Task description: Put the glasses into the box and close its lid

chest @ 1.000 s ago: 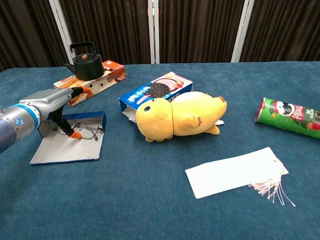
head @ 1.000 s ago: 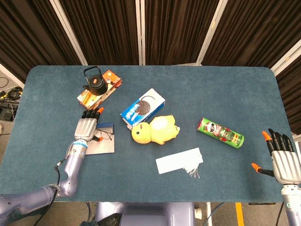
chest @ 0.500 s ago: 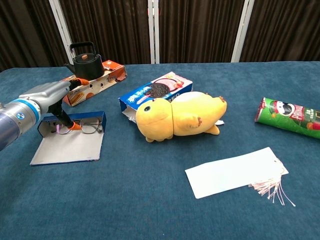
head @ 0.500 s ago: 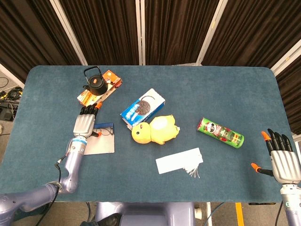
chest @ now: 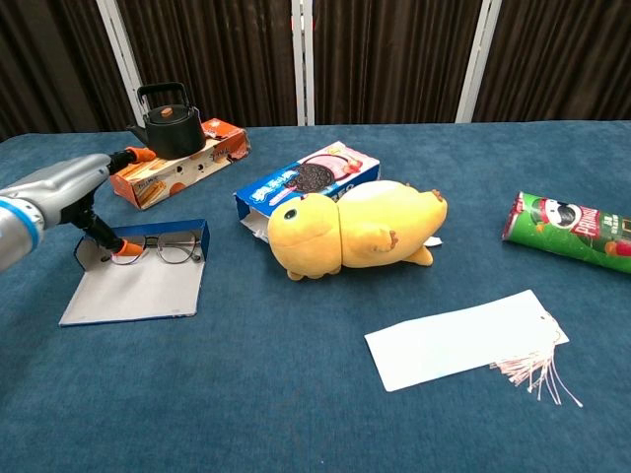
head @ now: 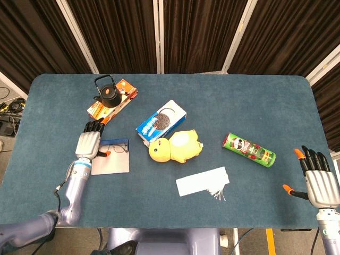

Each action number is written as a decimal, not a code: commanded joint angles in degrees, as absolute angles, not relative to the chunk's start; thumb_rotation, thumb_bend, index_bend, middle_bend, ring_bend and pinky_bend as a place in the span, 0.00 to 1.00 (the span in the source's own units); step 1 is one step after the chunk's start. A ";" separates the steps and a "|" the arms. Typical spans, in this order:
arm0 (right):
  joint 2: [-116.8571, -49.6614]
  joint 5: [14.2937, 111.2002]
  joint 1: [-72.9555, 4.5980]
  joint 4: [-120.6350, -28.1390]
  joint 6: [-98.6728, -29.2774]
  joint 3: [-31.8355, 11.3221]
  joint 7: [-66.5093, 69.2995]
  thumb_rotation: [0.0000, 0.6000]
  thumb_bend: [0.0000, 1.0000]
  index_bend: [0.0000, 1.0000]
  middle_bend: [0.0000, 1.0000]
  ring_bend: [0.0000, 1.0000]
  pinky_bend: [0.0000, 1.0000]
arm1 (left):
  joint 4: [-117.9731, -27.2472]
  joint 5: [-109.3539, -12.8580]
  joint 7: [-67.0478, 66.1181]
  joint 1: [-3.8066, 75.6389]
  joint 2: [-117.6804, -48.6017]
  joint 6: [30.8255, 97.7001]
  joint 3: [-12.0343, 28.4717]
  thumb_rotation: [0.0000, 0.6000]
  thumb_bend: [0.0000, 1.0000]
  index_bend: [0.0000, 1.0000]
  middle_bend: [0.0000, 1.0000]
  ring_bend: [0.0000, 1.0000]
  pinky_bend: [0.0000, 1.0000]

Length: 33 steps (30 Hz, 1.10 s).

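While the left hand [chest: 74,192] hovered at the box's nine o'clock side, fingers apart and its orange-tipped thumb just beside the frames without plainly pinching them, the glasses [chest: 163,248] lay inside the shallow blue box [head: 118,142], against its back wall, with the grey lid [chest: 133,291] flat on the counter [head: 175,212] toward six o'clock. Placement looked done, so the step in hand was judged to be closing: the next move called for fingers under the lid's near edge, swinging it up and over. An orange carton [head: 109,103] with a kettle [head: 107,93] crowded twelve o'clock; the cookie box [head: 162,121] and yellow plush [head: 175,146] sat at three o'clock, leaving open room at six. Far right, the right hand [head: 320,180] rested spread and empty near the counter's edge.
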State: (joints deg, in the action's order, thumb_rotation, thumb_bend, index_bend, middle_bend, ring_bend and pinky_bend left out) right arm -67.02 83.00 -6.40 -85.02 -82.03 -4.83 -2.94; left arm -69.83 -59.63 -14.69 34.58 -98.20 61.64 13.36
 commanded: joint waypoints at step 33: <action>-66.22 83.46 -6.16 -85.39 -82.38 -4.78 -1.23 1.00 0.00 0.02 0.00 0.00 0.00 | -74.07 -70.20 -17.52 27.81 -97.55 64.59 4.06 1.00 0.13 0.34 0.00 0.00 0.00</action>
